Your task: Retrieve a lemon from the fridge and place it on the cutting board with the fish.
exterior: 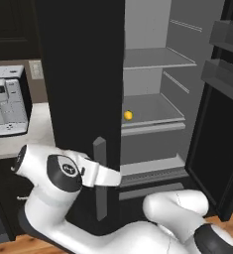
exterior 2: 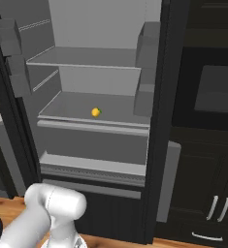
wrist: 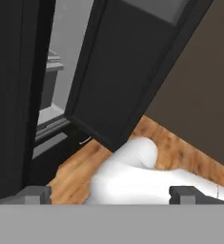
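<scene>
Lemon (exterior 2: 96, 112), small and oval, is seen on a smooth grey fridge (exterior 2: 101, 104) shelf. Gripper (wrist: 111, 193) fingertips are spread wide, released, over wooden floor (wrist: 80, 164).

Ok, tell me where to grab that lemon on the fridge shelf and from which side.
Grip the lemon across its short middle, coming in level from the fridge's open front. It lies alone near the shelf's front edge, with another shelf above limiting a top-down reach.

Base views flanking open fridge (exterior: 152, 89)
</scene>
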Controlling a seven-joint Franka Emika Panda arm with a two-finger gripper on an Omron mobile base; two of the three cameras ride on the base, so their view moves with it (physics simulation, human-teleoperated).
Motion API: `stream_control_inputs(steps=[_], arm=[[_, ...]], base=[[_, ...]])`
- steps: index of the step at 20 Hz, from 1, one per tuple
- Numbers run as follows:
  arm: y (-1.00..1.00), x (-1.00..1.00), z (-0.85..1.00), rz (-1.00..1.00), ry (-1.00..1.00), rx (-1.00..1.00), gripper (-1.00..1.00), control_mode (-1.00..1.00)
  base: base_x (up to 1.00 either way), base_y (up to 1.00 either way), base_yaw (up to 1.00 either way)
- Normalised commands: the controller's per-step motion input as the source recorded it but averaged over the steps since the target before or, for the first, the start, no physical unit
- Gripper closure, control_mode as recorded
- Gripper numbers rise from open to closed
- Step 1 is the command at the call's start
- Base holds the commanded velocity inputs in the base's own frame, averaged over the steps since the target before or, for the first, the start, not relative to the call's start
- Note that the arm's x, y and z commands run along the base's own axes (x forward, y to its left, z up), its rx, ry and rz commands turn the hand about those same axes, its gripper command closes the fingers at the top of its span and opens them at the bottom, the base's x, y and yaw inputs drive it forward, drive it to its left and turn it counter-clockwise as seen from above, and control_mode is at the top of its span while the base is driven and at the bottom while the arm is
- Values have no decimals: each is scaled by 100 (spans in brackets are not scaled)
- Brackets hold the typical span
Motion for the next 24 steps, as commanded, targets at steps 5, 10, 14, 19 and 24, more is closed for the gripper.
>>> stream_control_inputs(steps=[5, 10, 14, 19, 24], arm=[[-100, -10, 53, 25, 3, 34, -100, -100], [-100, -48, 65, 22, 0, 53, -100, -100], [-100, 4, 29, 3, 0, 67, -100, -100], [-94, 72, -1, 0, 0, 70, -100, -100], [-12, 100, -44, -2, 4, 44, -100, -100]], base=[[0, 0, 0], [0, 0, 0], [0, 0, 0], [0, 0, 0], [0, 0, 0]])
